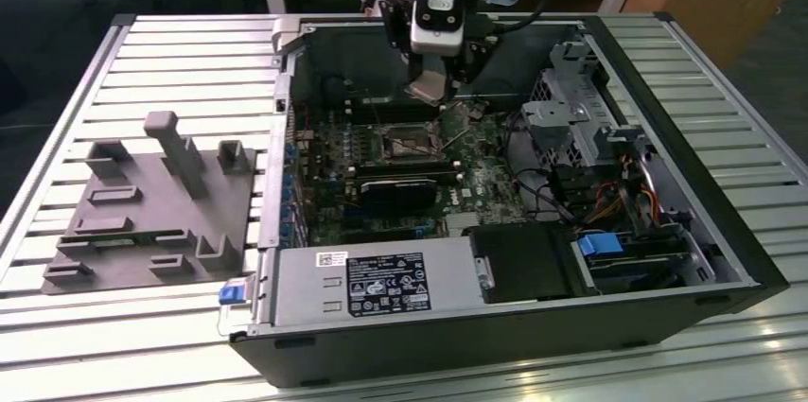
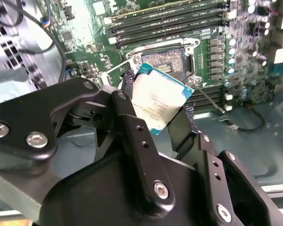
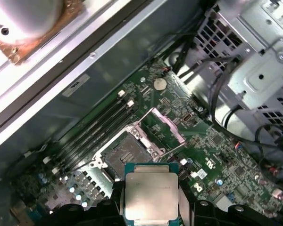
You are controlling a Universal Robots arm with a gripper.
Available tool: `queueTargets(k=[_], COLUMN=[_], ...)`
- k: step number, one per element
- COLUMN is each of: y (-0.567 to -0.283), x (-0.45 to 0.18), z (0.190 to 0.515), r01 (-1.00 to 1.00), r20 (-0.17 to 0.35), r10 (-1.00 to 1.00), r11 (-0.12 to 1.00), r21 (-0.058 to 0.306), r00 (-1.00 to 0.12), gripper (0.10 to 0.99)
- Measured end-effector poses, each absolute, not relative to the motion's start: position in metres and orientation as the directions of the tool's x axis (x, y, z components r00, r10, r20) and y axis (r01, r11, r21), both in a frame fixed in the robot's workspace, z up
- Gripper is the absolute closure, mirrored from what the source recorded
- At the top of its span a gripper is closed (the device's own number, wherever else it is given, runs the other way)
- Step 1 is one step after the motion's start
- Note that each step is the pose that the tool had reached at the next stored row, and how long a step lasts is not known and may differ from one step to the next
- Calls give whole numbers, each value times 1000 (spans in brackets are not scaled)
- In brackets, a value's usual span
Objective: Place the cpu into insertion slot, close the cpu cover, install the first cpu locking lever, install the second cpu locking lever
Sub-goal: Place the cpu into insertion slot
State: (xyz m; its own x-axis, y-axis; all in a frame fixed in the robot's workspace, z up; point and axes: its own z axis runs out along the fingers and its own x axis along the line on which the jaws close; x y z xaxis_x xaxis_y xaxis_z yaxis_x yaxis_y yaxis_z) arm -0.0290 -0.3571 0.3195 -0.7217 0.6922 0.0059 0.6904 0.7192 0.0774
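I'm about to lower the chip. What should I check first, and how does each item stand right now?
1. cpu clamped in claw: ok.
2. insertion slot has no chip in it: ok.
3. cpu cover flipped open, off the slot: ok.
4. cpu held above the slot, not touching it: ok.
5. cpu edges lined up with the slot's edges: not ok.

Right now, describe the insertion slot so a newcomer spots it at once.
In the open computer case, look at the green motherboard. Near its middle lies the insertion slot. It is the one dark square socket with a metal rim, flanked by long narrow memory slots.
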Motion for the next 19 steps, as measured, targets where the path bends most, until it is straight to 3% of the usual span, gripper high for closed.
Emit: queueTargets(k=[19], y=[-357], x=[-29], z=[317], r01=[887], r20=[2], r10=[889], r11=[456], r21=[76], r00=[-458], gripper=[545])
